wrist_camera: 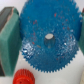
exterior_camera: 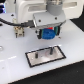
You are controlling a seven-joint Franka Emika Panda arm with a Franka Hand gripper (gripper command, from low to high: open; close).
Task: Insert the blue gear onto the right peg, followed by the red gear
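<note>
Jaws (exterior_camera: 48, 34) clamp blue gear (wrist_camera: 49, 37) above plate. Risk: bore misses right peg (exterior_camera: 52, 51), gear jams or tilts. Red gear (wrist_camera: 23, 76) waits nearby.

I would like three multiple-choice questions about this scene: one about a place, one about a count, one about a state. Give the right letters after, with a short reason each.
1. Where is the blue gear?
A. between the claw's fingers
B. on the right peg
C. flat on the plate

2. How many upright pins stand on the plate?
A. one
B. two
C. four

3. What is the state of the right peg?
A. carries the red gear
B. carries the blue gear
C. bare

Answers:
1 A: the wrist view shows the teal fingers of the claw on both sides of the gear.
2 B: the exterior view shows two dark pins.
3 C: nothing sits on it; the red gear shows beside the blue one in the wrist view.
</note>
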